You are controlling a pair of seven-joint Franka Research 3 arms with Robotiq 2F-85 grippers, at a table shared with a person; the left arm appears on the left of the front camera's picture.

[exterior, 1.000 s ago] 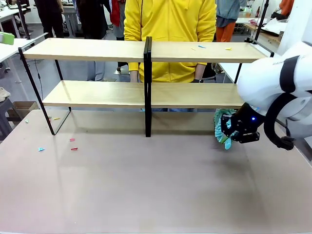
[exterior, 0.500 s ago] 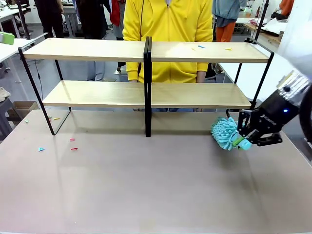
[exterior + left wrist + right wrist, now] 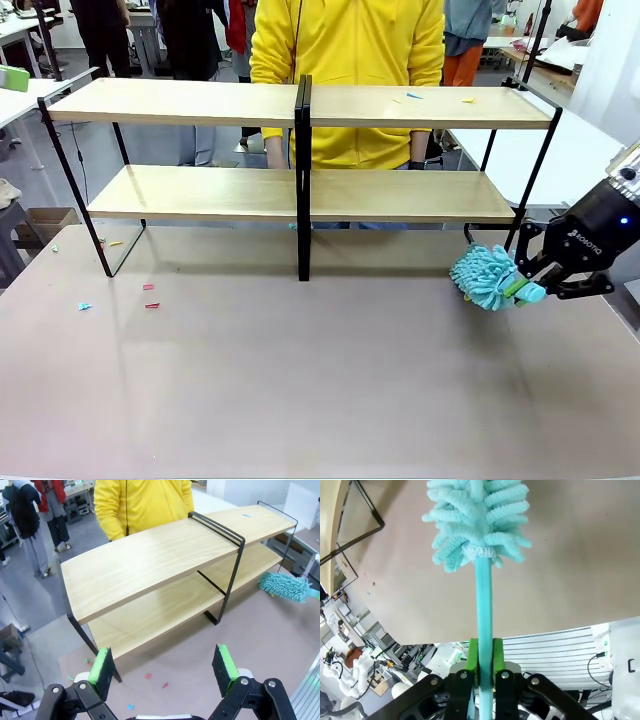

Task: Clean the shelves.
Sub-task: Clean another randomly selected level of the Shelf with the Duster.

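Beside the shelves (image 3: 400, 195), right hand (image 3: 528, 283) grips duster (image 3: 485, 277)

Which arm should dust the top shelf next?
Probably right: the right gripper is shut on the duster, beside the shelves' right end, near the scraps on top. The left gripper is open and empty.

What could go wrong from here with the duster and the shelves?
The right claw pinches the duster only by its thin handle; pressing on a board may twist it loose.
The duster head sits near the end leg of the shelves and might snag.
Sweeping the top-board scraps could flick them toward the person.
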